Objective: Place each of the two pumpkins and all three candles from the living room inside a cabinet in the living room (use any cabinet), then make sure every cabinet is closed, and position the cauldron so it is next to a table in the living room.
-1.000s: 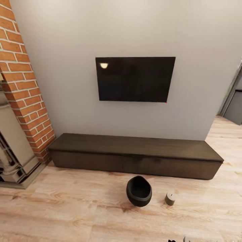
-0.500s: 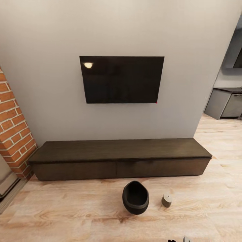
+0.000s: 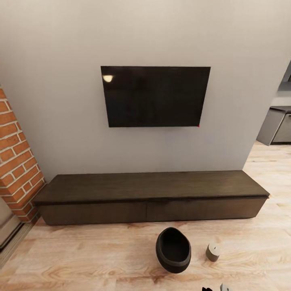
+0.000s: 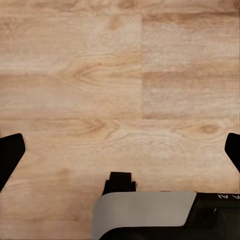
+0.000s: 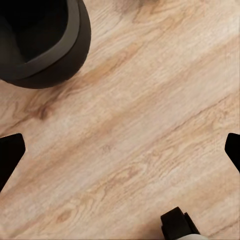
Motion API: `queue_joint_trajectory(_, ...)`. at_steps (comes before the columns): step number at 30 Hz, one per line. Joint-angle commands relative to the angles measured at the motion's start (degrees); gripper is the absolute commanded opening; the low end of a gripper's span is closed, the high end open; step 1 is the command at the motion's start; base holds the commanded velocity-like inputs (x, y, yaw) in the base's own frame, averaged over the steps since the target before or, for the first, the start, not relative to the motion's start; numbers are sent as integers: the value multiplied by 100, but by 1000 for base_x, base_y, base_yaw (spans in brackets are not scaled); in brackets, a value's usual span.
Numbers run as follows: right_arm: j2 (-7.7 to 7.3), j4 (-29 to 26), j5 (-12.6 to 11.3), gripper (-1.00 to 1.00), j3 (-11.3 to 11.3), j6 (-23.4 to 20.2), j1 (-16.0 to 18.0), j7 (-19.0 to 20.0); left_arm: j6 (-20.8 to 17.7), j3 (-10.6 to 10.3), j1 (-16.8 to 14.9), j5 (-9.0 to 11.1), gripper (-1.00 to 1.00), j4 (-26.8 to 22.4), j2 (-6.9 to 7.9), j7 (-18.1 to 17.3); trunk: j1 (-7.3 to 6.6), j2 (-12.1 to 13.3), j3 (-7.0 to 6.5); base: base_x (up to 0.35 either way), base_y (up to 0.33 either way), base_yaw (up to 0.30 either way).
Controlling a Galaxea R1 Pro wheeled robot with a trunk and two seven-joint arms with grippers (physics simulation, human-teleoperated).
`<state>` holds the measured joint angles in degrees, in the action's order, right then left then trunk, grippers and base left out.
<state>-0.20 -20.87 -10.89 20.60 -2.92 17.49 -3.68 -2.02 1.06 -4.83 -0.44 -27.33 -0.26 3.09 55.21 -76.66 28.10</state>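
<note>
Cauldron [image 3: 173, 249]: black and round with its mouth open, standing on the wood floor [image 3: 81, 258] in front of the cabinet, a little apart from its front. In my right wrist view its rim and side [image 5: 45, 45] sit at a corner of the picture.
Candle [image 3: 213, 251]: one stubby tan-grey cylinder, upright on the floor just beside the cauldron, on its right and not touching it.
Cabinet [image 3: 149, 196]: long, low and dark brown against the grey wall [image 3: 60, 101]; the flat fronts look flush and closed, and its top is bare.
My left gripper [image 4: 120, 152]: fingers spread wide, the dark tips at opposite edges of my left wrist view, with bare floorboards between them and nothing held.
My right gripper [image 5: 120, 152]: also spread wide and holding nothing, over bare floor near the cauldron.
Television [image 3: 155, 96]: dark screen mounted on the wall above the cabinet.
Brick column [image 3: 16, 161]: at the cabinet's left end.
Grey kitchen unit [image 3: 279, 125]: at the far right, past the wall's end.
</note>
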Motion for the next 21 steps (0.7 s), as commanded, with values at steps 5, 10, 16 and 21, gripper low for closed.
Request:
queue_joint_trajectory(5,-4,-2,-4,100,-2,-5,0,-1,5,0,0,0,100,5,-3,2,0,0,0,251,18,218)
queue_joint_trajectory(10,-6,18,5,100,-3,1,0,2,7,-3,0,0,100,6,-3,0,0,0,0,226,-87,67)
queue_joint_trajectory(16,-6,45,41,100,-11,266,0,7,8,-33,0,-2,100,5,-5,-1,0,0,0,109,-75,6)
queue_joint_trajectory(21,-13,71,36,100,-4,312,0,7,9,-52,0,-7,100,5,-8,-1,0,0,0,105,-189,0)
